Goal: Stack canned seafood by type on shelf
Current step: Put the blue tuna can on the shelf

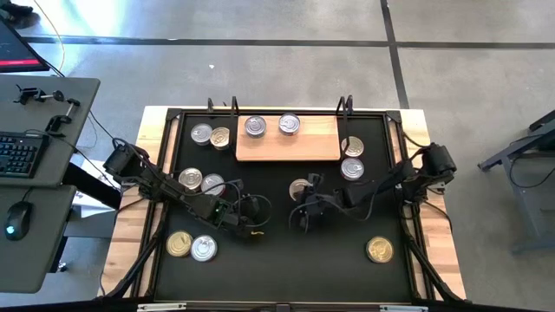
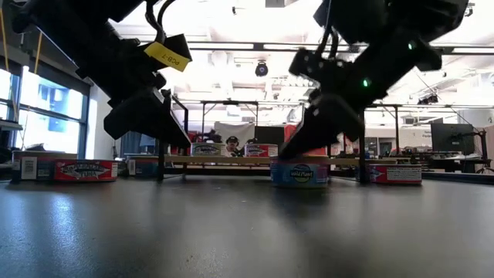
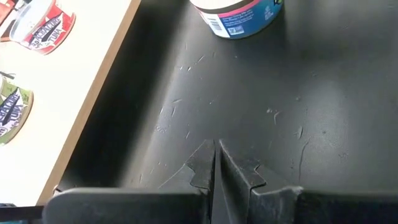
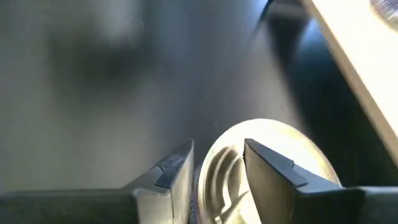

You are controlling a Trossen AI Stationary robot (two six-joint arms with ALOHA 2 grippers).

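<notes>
The shelf (image 1: 303, 147) is a pale wood board at the far middle of the black mat, with two canned seafood tins (image 1: 255, 126) (image 1: 289, 124) on it. More tins lie flat on the mat, left, right and near. One pale gold-lidded tin (image 1: 300, 187) sits mid-mat. My right gripper (image 4: 217, 152) stands open right over that tin's lid (image 4: 311, 155), slanting down. My left gripper (image 3: 214, 168) is shut and empty above bare mat, left of the same tin (image 3: 239, 15). My right gripper hangs with its two fingers (image 4: 177, 165) spread over the mid-mat tin's lid, slanting down from the table's right. Whether a fingertip touches the lid I cannot tell. The tin rests flat on the mat (image 2: 299, 172).
Pairs of tins lie at the mat's far left (image 1: 211, 135), left (image 1: 201, 181) and near left (image 1: 192, 246). Two more (image 1: 352, 158) sit right of the shelf, and a gold-lidded one (image 1: 379, 250) near right. Bare mat lies between the grippers and the near edge.
</notes>
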